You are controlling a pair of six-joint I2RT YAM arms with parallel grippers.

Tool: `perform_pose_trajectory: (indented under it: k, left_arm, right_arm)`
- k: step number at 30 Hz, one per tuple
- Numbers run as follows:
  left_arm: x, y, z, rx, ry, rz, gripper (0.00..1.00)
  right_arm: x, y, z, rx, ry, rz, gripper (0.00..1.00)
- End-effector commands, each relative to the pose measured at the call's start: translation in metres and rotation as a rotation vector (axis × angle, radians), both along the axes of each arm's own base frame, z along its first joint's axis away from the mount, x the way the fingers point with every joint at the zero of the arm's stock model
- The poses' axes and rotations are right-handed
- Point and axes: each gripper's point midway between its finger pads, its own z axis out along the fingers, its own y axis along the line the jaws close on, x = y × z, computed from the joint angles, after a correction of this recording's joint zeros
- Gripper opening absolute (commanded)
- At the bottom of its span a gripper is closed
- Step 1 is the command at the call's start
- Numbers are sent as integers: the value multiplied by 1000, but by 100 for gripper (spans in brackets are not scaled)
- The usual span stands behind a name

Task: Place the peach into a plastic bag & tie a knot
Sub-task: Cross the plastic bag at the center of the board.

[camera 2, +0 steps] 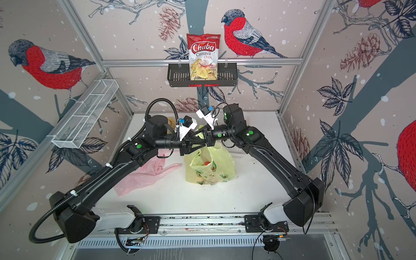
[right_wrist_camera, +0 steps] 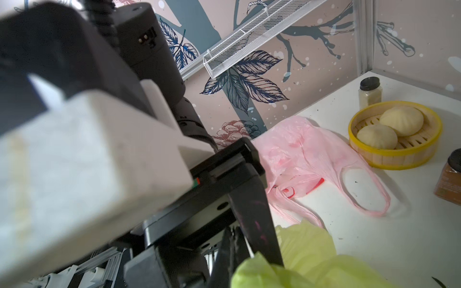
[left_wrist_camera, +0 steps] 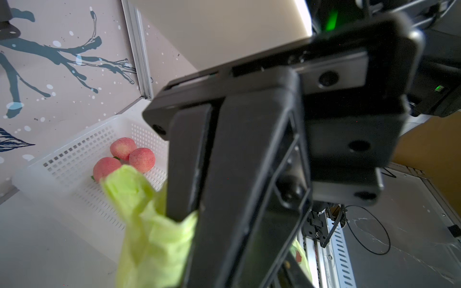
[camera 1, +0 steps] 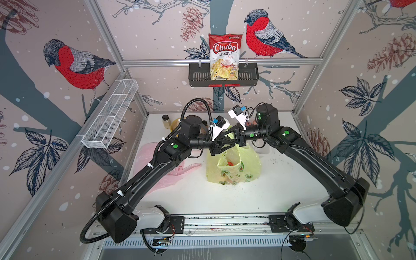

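Observation:
A yellow-green plastic bag [camera 1: 236,166] [camera 2: 211,166] with avocado prints stands at the table's middle, its mouth gaping. One reddish peach [camera 1: 230,163] [camera 2: 207,162] shows inside. Both grippers meet nose to nose just above the bag. My right gripper [camera 1: 221,141] is shut, and its fingers [left_wrist_camera: 249,174] pinch the bag's handle strip [left_wrist_camera: 149,237]. My left gripper [camera 1: 230,137] has its fingers [right_wrist_camera: 257,219] a little apart, with green plastic [right_wrist_camera: 306,249] at their tips. Three more peaches [left_wrist_camera: 142,159] lie in a white basket [left_wrist_camera: 74,159] at the back right.
A pink bag [camera 1: 162,175] [right_wrist_camera: 299,154] lies flat under the left arm. A yellow steamer [right_wrist_camera: 394,159] with two buns and spice jars [right_wrist_camera: 370,92] stand at the back left. On the walls hang a black rack with a chips bag [camera 1: 225,56] and a white wire shelf [camera 1: 112,112].

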Motion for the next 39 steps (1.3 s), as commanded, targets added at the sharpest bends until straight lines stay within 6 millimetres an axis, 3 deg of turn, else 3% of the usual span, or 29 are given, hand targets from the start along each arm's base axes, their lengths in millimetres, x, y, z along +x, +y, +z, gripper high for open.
perform_pose_trajectory:
  k: [1, 11, 21, 32, 39]
  left_arm:
    - [-11, -5, 17, -65, -40, -78, 43]
    - [-24, -6, 18, -59, -15, -156, 45]
    - [-5, -8, 23, -103, -49, -63, 45]
    - [7, -1, 27, -165, -74, 48, 44]
    - [-3, 5, 43, -233, -101, 43, 44]
  right_arm:
    - [-11, 0, 13, 55, -13, 67, 0]
    - [-12, -10, 8, 74, 3, 119, 0]
    - [-22, 10, 29, 141, 20, 133, 0]
    - [-15, 24, 38, 231, 93, 29, 0]
    - [-7, 22, 35, 243, 106, -44, 0]
